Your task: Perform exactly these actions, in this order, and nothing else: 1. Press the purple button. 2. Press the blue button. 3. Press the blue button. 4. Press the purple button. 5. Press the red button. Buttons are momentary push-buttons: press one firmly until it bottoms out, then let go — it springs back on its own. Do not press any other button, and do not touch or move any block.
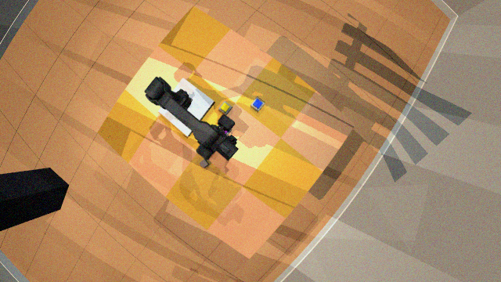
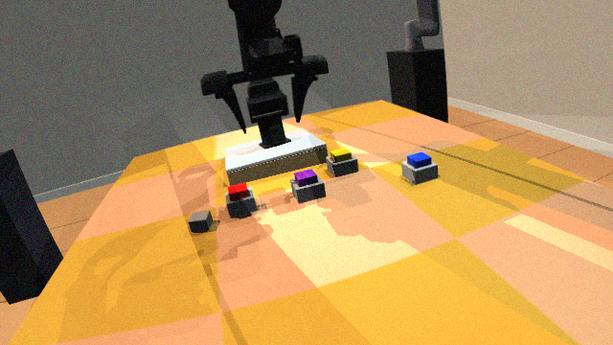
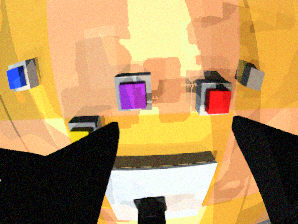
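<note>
The purple button stands between the red and yellow buttons; the arm mostly covers it in the top view. The blue button stands apart from the others. The red button is hidden under the arm in the top view. All three caps look raised. My gripper is open and empty, high above the table. In the wrist view the purple and red buttons lie ahead of the fingertips, towards the top of the picture.
The yellow button stands near the white base plate, partly behind a finger in the wrist view. A small grey block lies beside the red button.
</note>
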`<state>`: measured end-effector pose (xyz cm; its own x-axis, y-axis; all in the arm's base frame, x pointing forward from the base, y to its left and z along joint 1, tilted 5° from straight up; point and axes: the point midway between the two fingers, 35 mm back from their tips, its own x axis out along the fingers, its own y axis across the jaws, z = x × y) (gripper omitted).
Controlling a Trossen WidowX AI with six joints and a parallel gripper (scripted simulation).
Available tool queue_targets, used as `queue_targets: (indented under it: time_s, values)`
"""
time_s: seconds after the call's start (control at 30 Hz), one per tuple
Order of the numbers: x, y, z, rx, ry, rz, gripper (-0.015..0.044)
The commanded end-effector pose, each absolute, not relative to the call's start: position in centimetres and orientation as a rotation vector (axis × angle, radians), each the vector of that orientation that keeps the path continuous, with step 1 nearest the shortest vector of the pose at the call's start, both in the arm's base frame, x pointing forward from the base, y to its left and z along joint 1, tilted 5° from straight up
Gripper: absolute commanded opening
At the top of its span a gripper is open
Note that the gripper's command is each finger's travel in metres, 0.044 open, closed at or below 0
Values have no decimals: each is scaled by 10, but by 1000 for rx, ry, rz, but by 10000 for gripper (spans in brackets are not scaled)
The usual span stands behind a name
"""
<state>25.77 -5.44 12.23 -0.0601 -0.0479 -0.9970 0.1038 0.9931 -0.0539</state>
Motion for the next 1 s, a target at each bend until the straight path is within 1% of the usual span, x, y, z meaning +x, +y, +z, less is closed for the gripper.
queue_targets:
  time_s: [0.0,0.2,0.27,0.43,0.67,0.7,0.97]
  values:
    - [254,-14,116,80,1620,-110,400]
    - [254,-14,116,80,1620,-110,400]
    - [254,-14,108,80,1620,-110,348]
    - [251,-15,57,80,1620,-111,216]
    - [251,-15,55,80,1621,-111,32]
    - [251,-15,55,80,1621,-111,20]
    - [251,-15,55,80,1621,-111,20]
